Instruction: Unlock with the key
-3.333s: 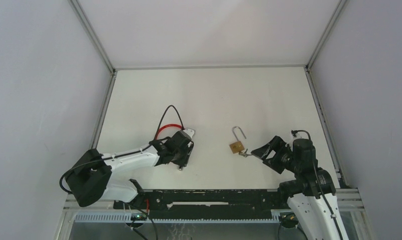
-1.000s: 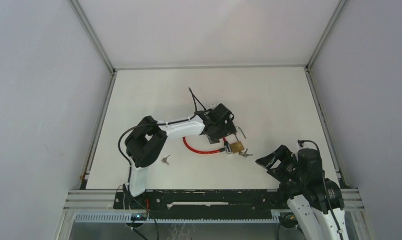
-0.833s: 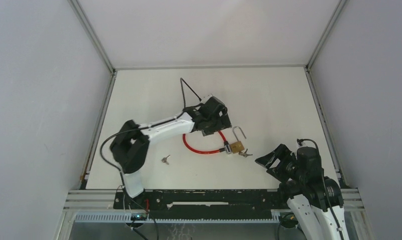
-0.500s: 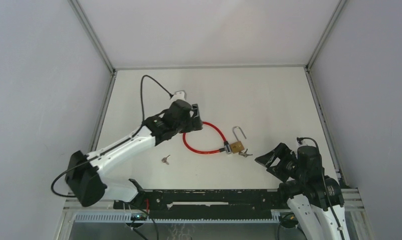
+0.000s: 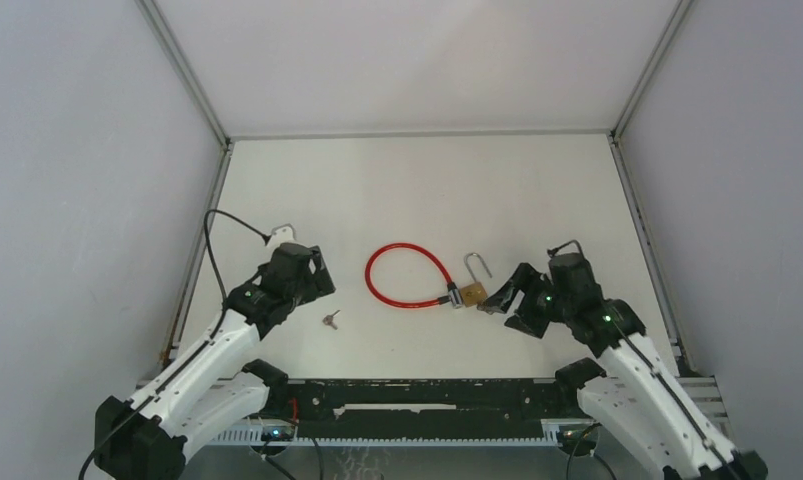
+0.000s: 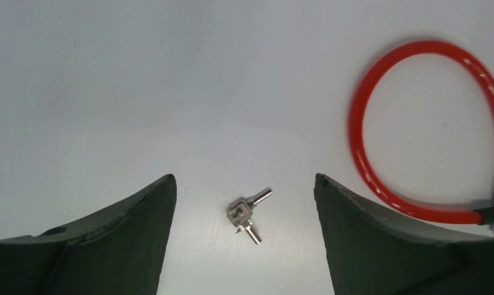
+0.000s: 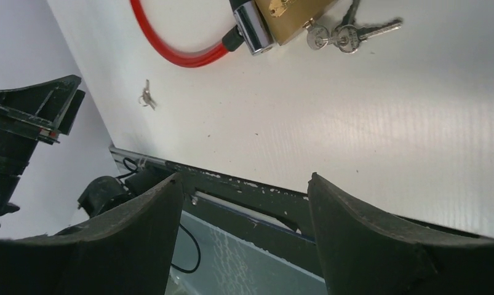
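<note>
Padlock [image 5: 472, 294] lies mid-table with its shackle raised, keys [image 7: 349, 34] at its base and a red cable [image 5: 405, 278] lock beside it. Right gripper [image 7: 244, 177] is wide, empty, near the keys. Left gripper [image 6: 243, 179] is wide, empty, over a spare key [image 6: 247, 214]. Risk: nothing holds the padlock, so a twist would likely drag it.

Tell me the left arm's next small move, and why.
Likely lower the left gripper straight down and close on the small keys: they lie loose on the table, centred between its open fingers, apart from the red cable.
</note>
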